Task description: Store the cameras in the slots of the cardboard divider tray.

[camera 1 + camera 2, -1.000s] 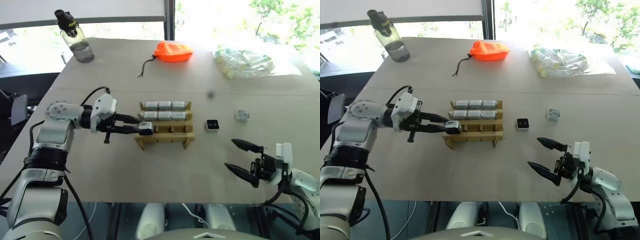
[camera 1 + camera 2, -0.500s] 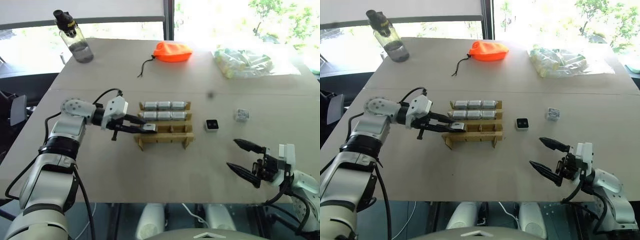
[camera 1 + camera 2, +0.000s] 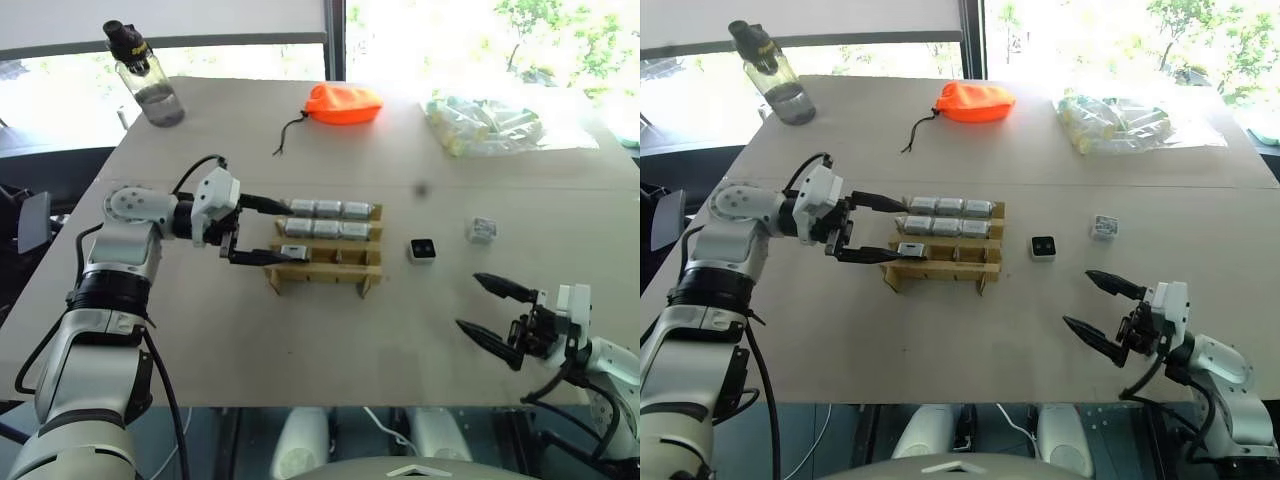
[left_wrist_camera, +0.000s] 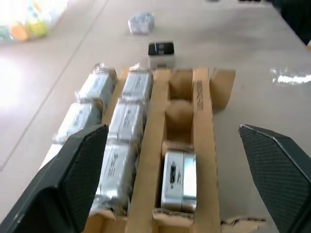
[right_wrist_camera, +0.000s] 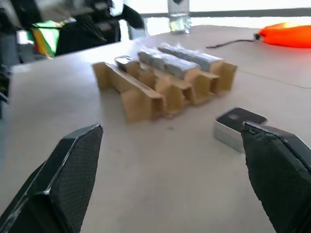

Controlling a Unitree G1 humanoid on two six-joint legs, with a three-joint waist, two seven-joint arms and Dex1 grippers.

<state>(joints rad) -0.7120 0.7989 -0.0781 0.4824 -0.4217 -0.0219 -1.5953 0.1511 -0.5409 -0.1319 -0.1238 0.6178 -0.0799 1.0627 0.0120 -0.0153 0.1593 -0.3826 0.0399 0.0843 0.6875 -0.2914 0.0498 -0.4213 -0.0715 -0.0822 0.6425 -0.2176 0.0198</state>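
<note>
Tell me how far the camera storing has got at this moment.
Seven silver-white cameras sit in the tan cardboard divider tray: two rows of three plus one in the third row. Nothing is in hand: the left gripper is open by the tray, and the right gripper is open. A black-faced camera and a wrapped one remain on the table.

A tan corrugated cardboard divider tray [image 3: 322,268] holds silver-white boxy cameras [image 3: 327,209]. One loose silver cube camera [image 3: 424,250] shows a black square face. A bright orange fabric pouch [image 3: 345,103] trails a dark cord
</note>
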